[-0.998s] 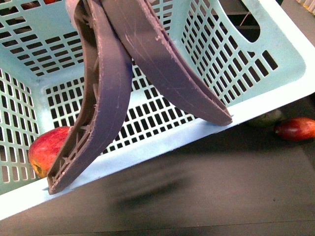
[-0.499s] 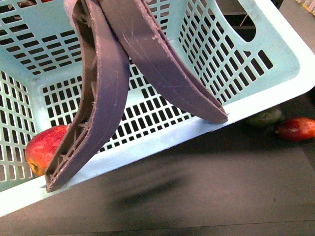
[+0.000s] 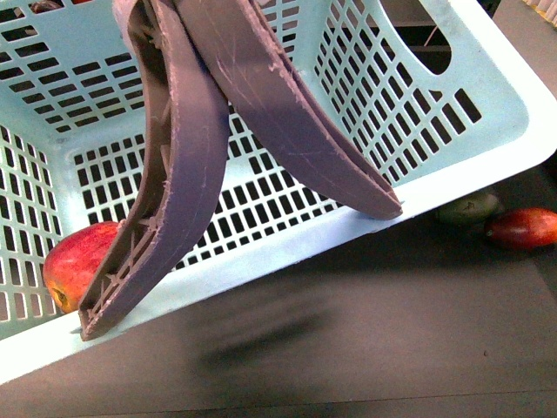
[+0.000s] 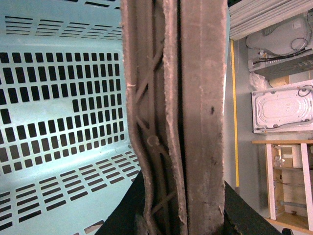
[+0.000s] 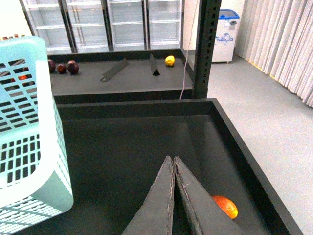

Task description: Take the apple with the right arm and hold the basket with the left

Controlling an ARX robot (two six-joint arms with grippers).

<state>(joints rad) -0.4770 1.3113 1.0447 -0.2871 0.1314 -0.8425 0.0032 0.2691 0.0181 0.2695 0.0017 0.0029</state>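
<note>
Avocado (image 3: 468, 207) beside basket (image 3: 278, 254), handles (image 3: 187, 174) pinched by left end effector (image 4: 181, 208), masking apple (image 3: 74, 261), right end effector (image 5: 173, 159) closed, empty

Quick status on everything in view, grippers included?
left gripper: shut on the handles.
right gripper: shut, empty.
basket: tilted, handles raised together.
apple: inside basket, near corner.
red fruit: outside, on dark surface.
avocado: beside it.

You see the right gripper (image 5: 173, 160) as two dark grey, matte, wedge-shaped fingers with paler, worn inner edges. Of the left gripper (image 4: 182, 180) you see only two black, rough-surfaced finger portions.
</note>
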